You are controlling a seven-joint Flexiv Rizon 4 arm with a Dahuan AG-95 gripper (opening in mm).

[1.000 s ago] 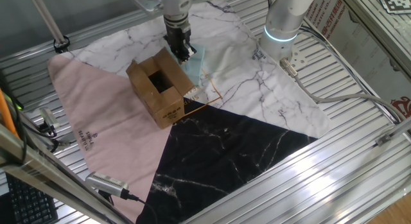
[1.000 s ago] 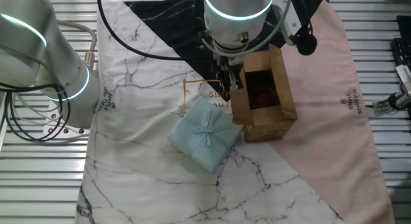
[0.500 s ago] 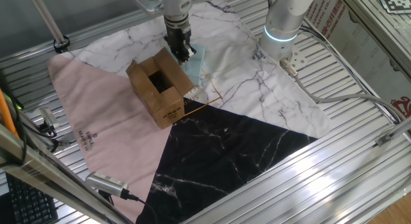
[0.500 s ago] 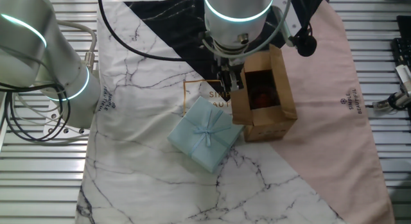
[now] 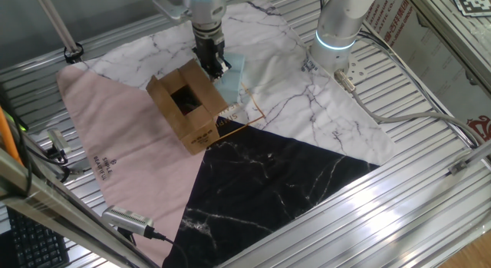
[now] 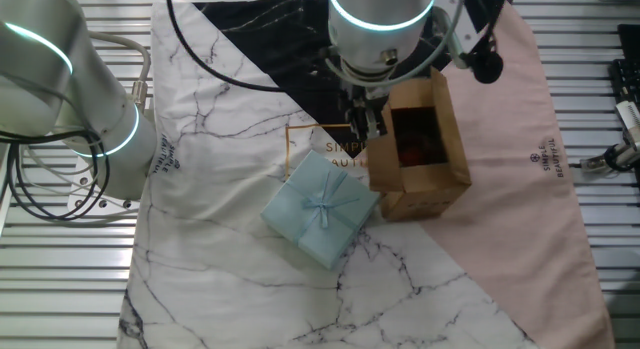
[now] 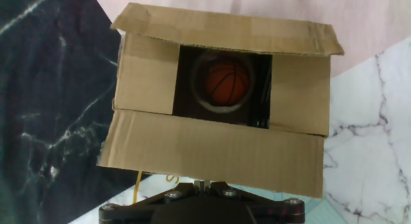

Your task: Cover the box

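The box (image 5: 188,107) is a small brown carton standing on the cloth mat, its top partly open. In the hand view the box (image 7: 218,95) shows its end flaps folded part-way in and an orange ball (image 7: 226,83) inside. My gripper (image 5: 215,67) is shut, fingertips together at the outer edge of the box's near flap. In the other fixed view the gripper (image 6: 372,126) is against the left side of the box (image 6: 425,154). In the hand view the gripper (image 7: 202,183) sits just below the near flap's edge.
A pale blue gift box with a bow (image 6: 320,209) lies just beside the carton, also seen behind my gripper (image 5: 232,72). A second robot arm (image 5: 341,22) stands at the mat's far side (image 6: 60,99). The mat has pink, black and white marble sections over a slatted metal table.
My gripper and the box have shifted together a little across the mat, away from the blue gift box. The near flap still leans outward, clear of the opening.
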